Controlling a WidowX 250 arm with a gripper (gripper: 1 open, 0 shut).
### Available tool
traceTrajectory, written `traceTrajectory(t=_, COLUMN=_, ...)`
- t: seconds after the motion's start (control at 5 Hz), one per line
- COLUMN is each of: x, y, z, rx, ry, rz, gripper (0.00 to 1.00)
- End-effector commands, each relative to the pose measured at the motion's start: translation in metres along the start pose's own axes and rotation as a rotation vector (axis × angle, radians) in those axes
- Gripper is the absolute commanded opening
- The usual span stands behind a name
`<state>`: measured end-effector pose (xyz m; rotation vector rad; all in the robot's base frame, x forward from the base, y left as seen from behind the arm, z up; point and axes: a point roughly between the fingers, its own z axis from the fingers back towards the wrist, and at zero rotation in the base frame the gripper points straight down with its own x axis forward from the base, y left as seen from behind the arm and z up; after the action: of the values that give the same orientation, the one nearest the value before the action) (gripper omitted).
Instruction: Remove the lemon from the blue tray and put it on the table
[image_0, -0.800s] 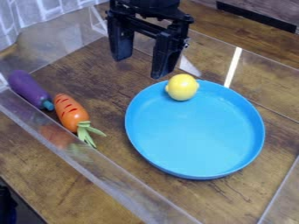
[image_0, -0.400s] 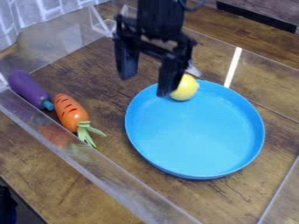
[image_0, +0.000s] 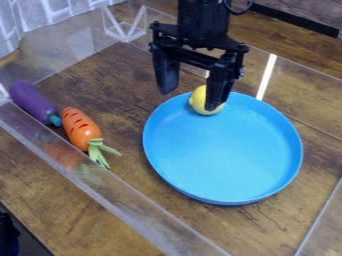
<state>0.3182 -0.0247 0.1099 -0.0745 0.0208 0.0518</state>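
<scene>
No readable text, label, brand, number or sign appears anywhere in view, whether on the blue tray, the lemon, the carrot, the purple eggplant, the gripper or the wooden table.

The robot's black gripper has a boxy dark body with a flat crossbar beneath it. Two long, flat, matte black jaws hang from that bar, each a plain straight slab. No markings can be made out.
</scene>
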Motion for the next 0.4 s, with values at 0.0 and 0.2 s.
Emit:
traceTrajectory(t=0.0, x=0.0082, y=-0.0039, z=0.0224, rx=-0.009, ry=-0.087, rz=0.006, gripper=1.00)
traceTrajectory(t=0.2, x=0.0077, y=-0.0045, z=0.0224, rx=-0.010, ry=-0.094, rz=0.010, gripper=1.00)
